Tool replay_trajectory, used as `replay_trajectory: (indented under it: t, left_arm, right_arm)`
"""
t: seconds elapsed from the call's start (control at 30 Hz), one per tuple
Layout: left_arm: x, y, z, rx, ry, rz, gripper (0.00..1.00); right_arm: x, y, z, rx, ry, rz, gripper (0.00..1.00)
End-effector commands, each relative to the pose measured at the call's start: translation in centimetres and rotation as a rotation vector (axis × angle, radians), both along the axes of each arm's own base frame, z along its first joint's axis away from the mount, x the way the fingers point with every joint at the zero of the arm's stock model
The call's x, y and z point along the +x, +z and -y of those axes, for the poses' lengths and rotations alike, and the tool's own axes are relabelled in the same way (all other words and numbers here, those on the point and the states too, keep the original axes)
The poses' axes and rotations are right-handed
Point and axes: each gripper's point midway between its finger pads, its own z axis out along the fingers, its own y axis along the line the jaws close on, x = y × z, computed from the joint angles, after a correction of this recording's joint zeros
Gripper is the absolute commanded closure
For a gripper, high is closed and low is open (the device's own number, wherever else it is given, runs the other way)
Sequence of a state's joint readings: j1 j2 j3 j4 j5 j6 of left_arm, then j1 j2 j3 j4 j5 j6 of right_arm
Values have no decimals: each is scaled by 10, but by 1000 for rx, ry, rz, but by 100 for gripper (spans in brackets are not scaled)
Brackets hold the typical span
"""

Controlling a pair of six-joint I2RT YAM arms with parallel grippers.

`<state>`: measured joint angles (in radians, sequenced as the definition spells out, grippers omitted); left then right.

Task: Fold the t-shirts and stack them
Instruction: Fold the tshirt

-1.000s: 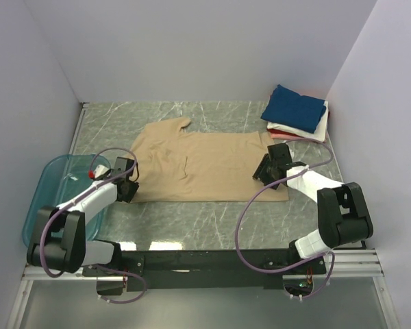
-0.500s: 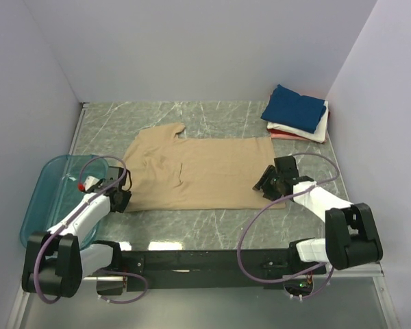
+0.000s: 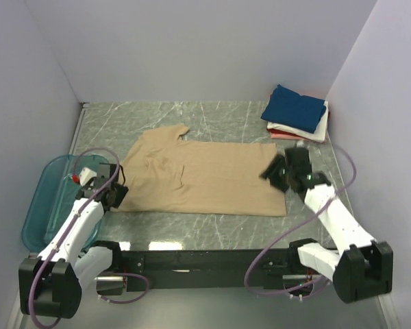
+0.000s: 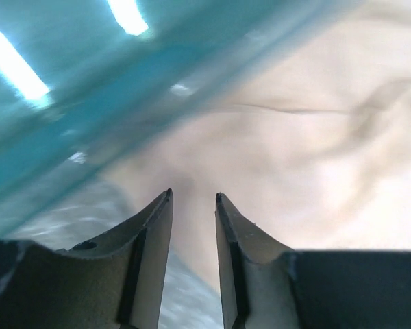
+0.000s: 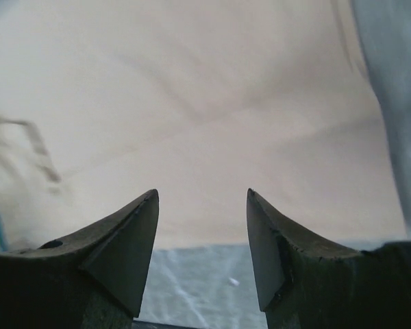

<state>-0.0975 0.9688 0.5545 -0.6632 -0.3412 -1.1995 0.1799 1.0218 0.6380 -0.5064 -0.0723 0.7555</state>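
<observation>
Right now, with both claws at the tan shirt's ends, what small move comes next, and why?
Probably lower both claws and pinch the shirt's edges to start a fold. The tan shirt lies flat and folded in half lengthwise, while the left claw and right claw each sit at one end, jaws parted with nothing between them.

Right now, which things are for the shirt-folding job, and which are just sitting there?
For the job:
tan t-shirt, folded in half lengthwise
navy shirt, stacked on white shirt and red shirt

Just sitting there:
teal tub, at the table's left
</observation>
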Motion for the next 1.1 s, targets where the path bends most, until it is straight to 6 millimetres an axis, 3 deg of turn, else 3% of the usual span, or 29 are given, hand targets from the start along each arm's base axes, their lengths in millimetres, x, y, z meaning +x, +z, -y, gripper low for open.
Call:
replay_trajectory:
  t: [0.0,0.03,0.07,0.1,0.23,0.27,0.3,0.33,0.37,0.63,0.83,1.07]
  left_arm:
    - [39,57,18,-22,-153,176,62]
    - [43,64,21,-11,-200,193,62]
    - [50,76,24,-14,-221,222,62]
    - [54,83,26,-10,-235,236,62]
    - [72,109,39,3,-365,287,60]
    - [77,118,42,7,-392,309,59]
    - [87,126,51,14,-471,312,59]
    - [90,130,52,15,-482,316,59]
    - [91,130,52,17,-487,313,59]
    - [100,121,53,37,-521,291,60]
    - [106,115,58,18,-537,277,60]
    - [110,112,61,7,-552,266,61]
  right_arm:
    - [78,80,-3,-68,68,227,39]
    - [93,88,-5,-81,82,242,39]
    - [119,118,-8,-89,86,308,39]
    - [140,100,-10,-119,110,264,39]
    - [216,95,-19,-166,144,281,40]
    - [242,88,-23,-174,152,276,40]
    - [300,68,-31,-186,168,258,41]
    - [306,60,-31,-193,173,232,41]
    - [324,51,-32,-197,171,229,41]
    - [356,13,0,-179,98,174,41]
    - [351,-6,36,-208,23,106,42]
    - [343,-13,73,-255,-40,65,42]
